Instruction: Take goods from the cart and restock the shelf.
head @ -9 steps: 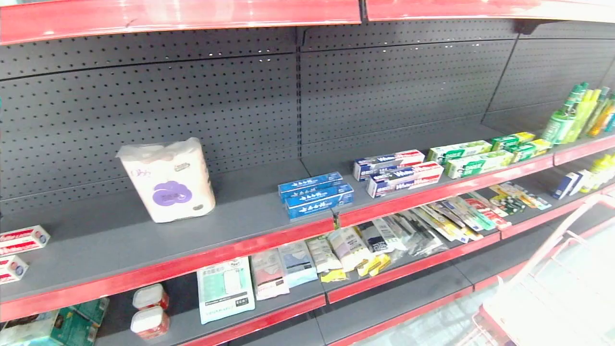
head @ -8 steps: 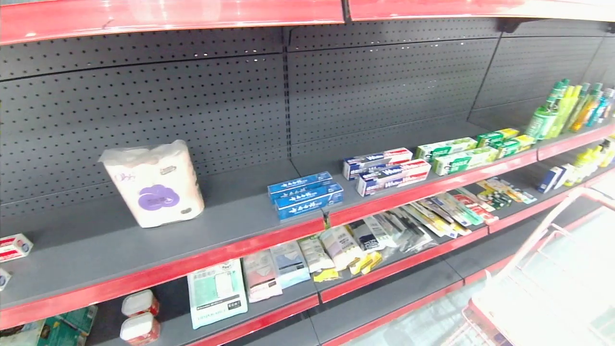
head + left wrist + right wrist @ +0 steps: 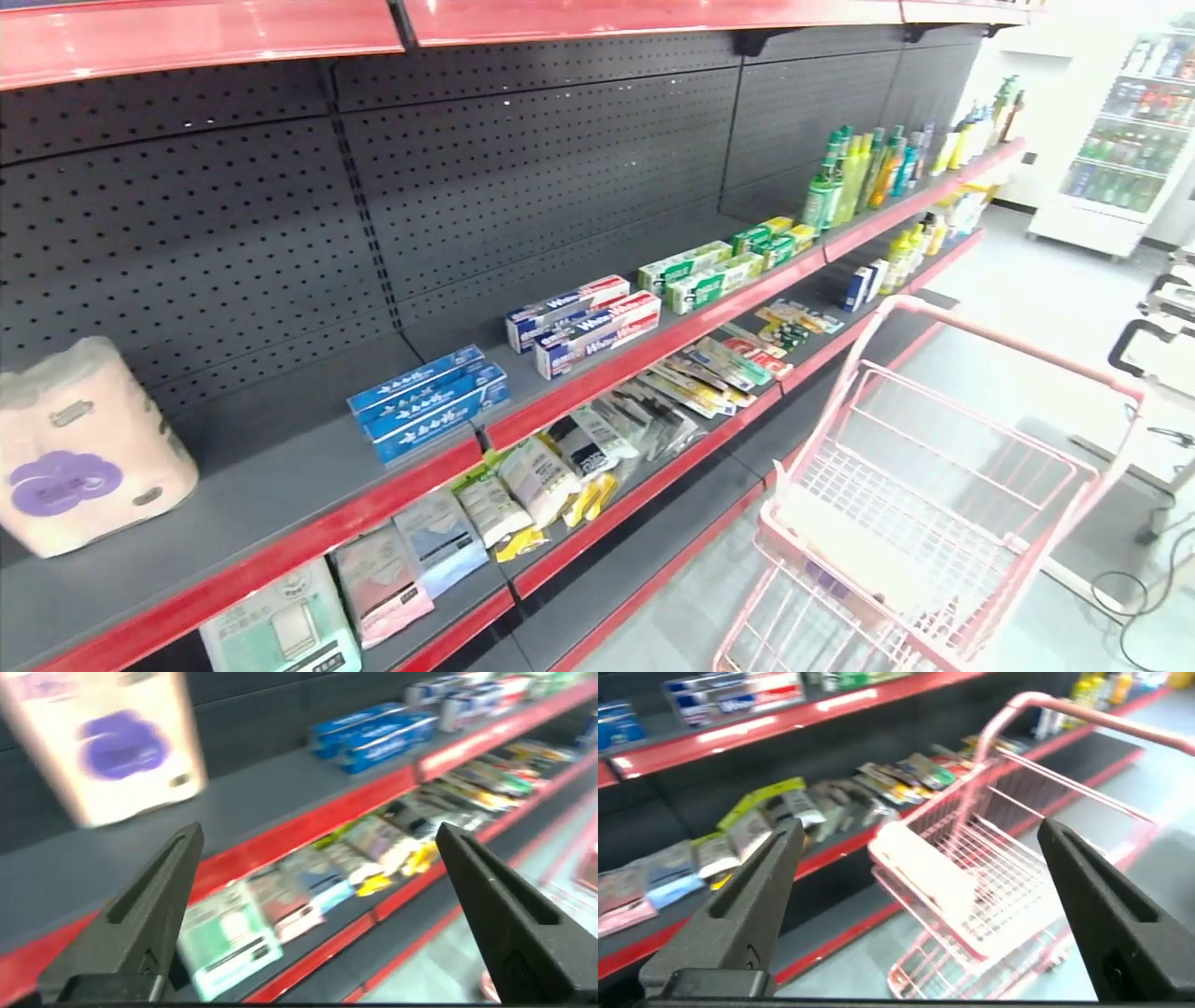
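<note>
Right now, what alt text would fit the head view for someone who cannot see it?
A pink wire shopping cart stands at lower right, beside a store shelf with red edges. On its grey board sit a pack of toilet rolls at far left, blue boxes, and green bottles farther off.

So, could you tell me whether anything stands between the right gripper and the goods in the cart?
Nothing visible does. The right gripper, open, faces the cart, which is open on top; a pale pack lies inside, uncovered.
</note>
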